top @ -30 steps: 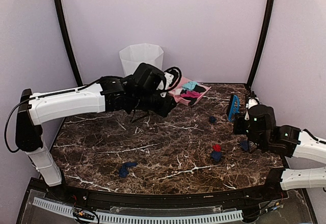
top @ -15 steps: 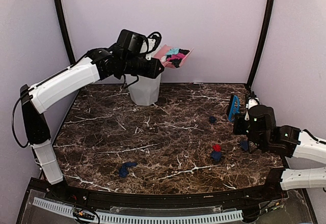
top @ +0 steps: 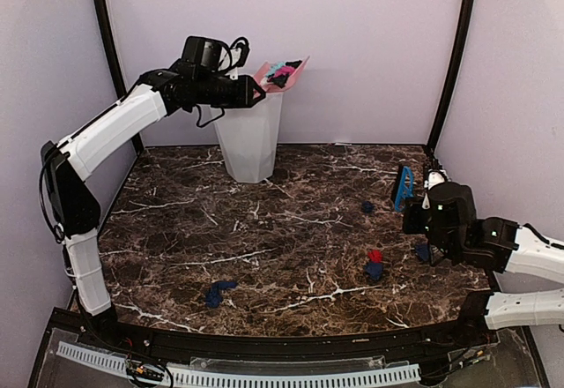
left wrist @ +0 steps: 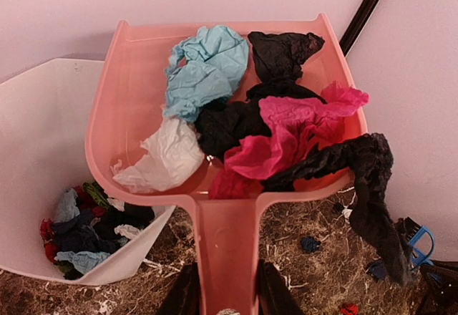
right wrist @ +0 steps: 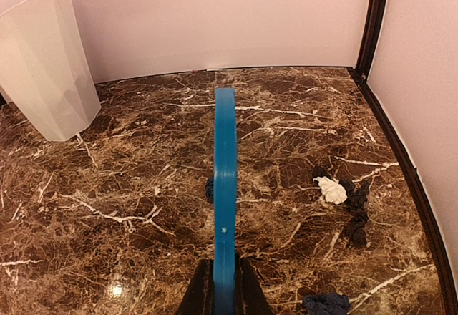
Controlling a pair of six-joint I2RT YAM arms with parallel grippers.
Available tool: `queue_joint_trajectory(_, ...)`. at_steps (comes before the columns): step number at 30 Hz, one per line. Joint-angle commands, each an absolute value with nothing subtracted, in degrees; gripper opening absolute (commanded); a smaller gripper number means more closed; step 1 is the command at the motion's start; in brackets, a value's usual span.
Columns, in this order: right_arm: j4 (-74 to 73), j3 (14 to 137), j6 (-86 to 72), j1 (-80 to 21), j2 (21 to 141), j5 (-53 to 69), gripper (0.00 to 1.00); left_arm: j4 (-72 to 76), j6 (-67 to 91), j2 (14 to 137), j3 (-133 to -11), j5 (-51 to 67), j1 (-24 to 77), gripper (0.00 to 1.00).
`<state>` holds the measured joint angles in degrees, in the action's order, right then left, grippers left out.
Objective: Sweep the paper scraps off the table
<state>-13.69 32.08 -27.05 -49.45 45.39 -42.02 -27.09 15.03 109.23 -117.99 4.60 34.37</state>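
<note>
Left gripper (left wrist: 227, 297) clamps the dustpan (left wrist: 129, 114) by its handle, keeping it high and near level just beside the bin (top: 249, 145) so the piled scraps (left wrist: 243, 122) ride safely until tipped. More lie loose on the table (top: 264, 247), mostly right. That's likely why the right gripper (right wrist: 223, 286), clenched on the brush (right wrist: 225, 157), waits there with it upright.
</note>
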Motion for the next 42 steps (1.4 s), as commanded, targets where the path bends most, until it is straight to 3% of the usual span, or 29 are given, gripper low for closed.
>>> queue_joint_trajectory(1, -11.25, 31.84, -26.83, -48.96, 45.83, -42.04, 0.0, -25.39, 18.54, 110.86, -121.98, 11.47, 31.96, 0.0)
queue_joint_trajectory(17, -10.26, 32.34, -26.15, -48.95, 47.19, -40.87, 0.0, -13.26, 34.73, 110.22, -122.36, 22.41, 26.54, 0.0)
queue_joint_trajectory(42, -10.47, 32.35, -26.19, -48.95, 46.61, -40.16, 0.0, 15.43, 68.23, 109.38, -108.69, 34.85, 19.87, 0.0)
